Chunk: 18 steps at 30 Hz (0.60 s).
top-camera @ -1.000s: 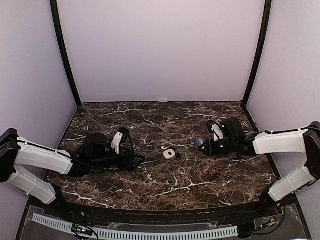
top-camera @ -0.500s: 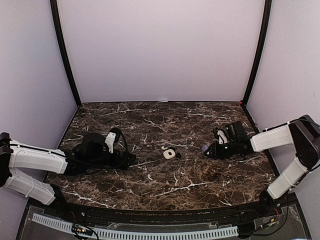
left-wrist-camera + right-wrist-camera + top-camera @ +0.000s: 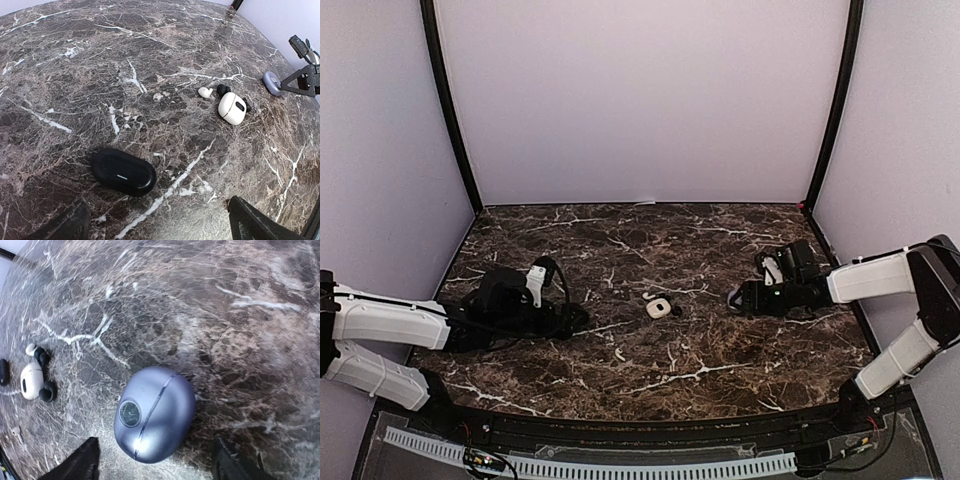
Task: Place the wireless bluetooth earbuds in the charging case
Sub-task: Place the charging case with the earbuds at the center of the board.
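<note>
Done: nothing yet, buds (image 3: 204,92) loose on bench (image 3: 100,75) beside white case (image 3: 232,107).
Left fingers (image 3: 252,222): spread, empty.
Right fingers (image 3: 75,465): released, flanking purple case (image 3: 155,412).

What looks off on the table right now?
Loose beside the white case lie one white earbud and two dark earbuds, none seated in a case. The lavender case and black case look shut. Nothing looks spilled or damaged.
</note>
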Each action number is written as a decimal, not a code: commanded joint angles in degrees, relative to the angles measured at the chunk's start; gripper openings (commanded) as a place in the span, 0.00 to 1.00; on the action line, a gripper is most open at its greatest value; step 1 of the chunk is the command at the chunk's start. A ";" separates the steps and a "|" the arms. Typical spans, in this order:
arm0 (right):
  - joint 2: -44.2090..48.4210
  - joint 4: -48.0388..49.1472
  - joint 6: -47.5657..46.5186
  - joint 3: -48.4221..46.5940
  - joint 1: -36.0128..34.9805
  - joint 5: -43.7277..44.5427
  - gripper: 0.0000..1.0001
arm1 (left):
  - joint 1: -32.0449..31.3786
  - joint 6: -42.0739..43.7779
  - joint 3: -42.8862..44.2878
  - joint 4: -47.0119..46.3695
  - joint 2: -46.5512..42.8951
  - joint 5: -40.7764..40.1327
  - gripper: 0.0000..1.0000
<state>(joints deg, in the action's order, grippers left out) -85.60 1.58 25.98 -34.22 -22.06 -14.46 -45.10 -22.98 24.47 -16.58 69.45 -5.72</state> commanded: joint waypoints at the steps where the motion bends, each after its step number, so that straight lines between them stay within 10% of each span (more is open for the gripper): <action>1: 3.83 -2.71 -1.24 0.19 0.18 4.30 0.83 | 0.45 -0.45 -0.93 1.98 -2.48 -1.52 0.99; 6: 6.76 -5.19 -2.48 -1.11 -0.27 7.11 0.97 | 0.69 -1.18 0.41 5.52 -3.09 -2.87 0.99; 18: 8.83 -5.55 -4.95 -6.42 -10.34 17.88 0.90 | 0.80 -1.23 2.13 8.36 -2.66 -5.37 0.99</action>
<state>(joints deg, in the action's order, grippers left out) -76.82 -4.49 22.81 -37.65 -29.08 -0.64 -44.73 -23.70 25.41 -9.56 67.37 -9.52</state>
